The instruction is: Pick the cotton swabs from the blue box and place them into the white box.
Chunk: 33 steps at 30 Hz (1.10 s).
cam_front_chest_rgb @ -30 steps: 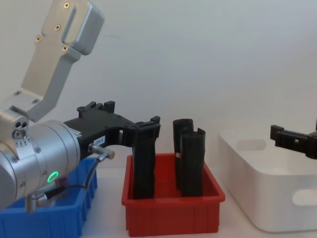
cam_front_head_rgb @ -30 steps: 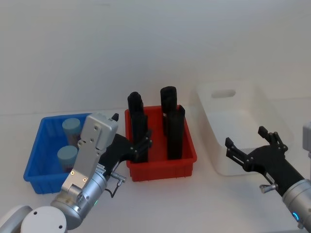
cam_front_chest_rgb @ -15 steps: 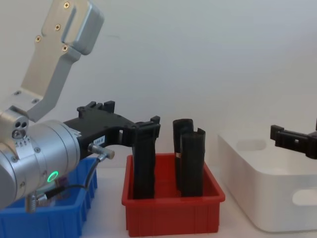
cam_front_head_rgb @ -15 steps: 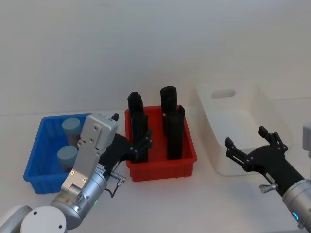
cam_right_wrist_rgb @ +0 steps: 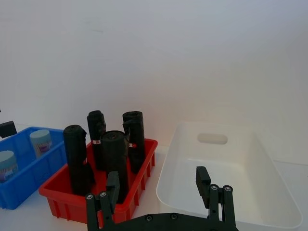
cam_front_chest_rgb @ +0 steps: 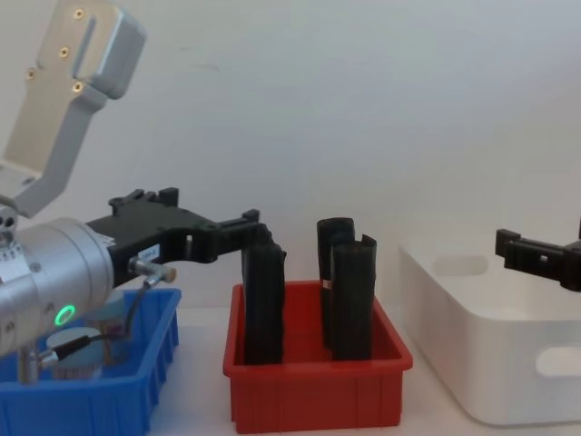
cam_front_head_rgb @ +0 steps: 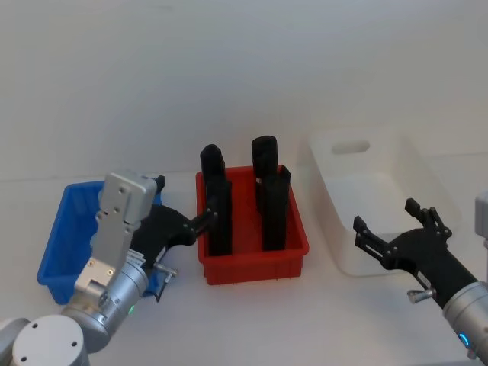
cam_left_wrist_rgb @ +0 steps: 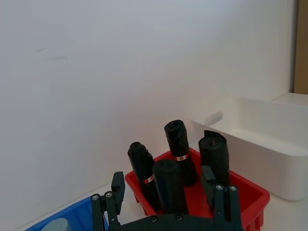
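left pincer (cam_left_wrist_rgb: 162, 179) sat apart over 3 o'clock rim of blue box (cam_front_head_rgb: 57, 244); dropping for cotton swabs (cam_right_wrist_rgb: 40, 142) risked clipping black rolls (cam_front_head_rgb: 265, 152). right pincer (cam_front_head_rgb: 385, 215) apart, idle by white box (cam_front_head_rgb: 328, 183).

A low, rectangular red plastic bin (cam_front_head_rgb: 255, 265) is set on the white surface (cam_front_head_rgb: 252, 324). Four tall black cylindrical rolls are stood upright inside it in two rows of two. The rear left roll (cam_front_head_rgb: 212, 162) and the rear right roll (cam_front_head_rgb: 264, 151) are placed toward the wall. The front left roll (cam_front_head_rgb: 219, 225) and the front right roll (cam_front_head_rgb: 275, 210) are placed nearer the bin's front edge. A narrow red-and-white band (cam_left_wrist_rgb: 181, 157) is seen around each of two rolls. A plain white wall (cam_front_head_rgb: 229, 69) is seen behind, marked by a few faint dark scuffs (cam_left_wrist_rgb: 48, 53).
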### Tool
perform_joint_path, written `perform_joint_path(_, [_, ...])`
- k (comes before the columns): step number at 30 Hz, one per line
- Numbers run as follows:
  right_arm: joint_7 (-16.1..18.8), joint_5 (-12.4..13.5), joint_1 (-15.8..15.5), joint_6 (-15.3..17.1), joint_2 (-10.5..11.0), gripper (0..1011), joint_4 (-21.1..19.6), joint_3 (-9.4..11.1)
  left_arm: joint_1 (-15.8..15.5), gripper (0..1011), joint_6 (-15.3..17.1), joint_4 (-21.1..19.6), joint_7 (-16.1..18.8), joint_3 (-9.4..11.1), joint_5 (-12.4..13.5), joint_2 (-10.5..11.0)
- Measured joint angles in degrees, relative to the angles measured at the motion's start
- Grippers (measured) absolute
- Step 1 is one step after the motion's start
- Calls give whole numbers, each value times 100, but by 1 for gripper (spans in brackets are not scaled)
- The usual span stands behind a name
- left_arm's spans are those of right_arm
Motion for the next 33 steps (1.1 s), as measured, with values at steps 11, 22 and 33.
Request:
perform_joint_path(11, [0, 0, 0, 0, 0, 1002, 0, 0, -103, 1003, 355, 272, 121, -268, -451, 93])
perform_joint_path(22, [0, 0, 0, 0, 0, 1002, 0, 0, -268, 1003, 746, 692, 151, -492, -759, 147])
perform_joint_path(33, [0, 0, 0, 0, 0, 1002, 0, 0, -426, 1003, 1055, 1067, 99, -617, -793, 161])
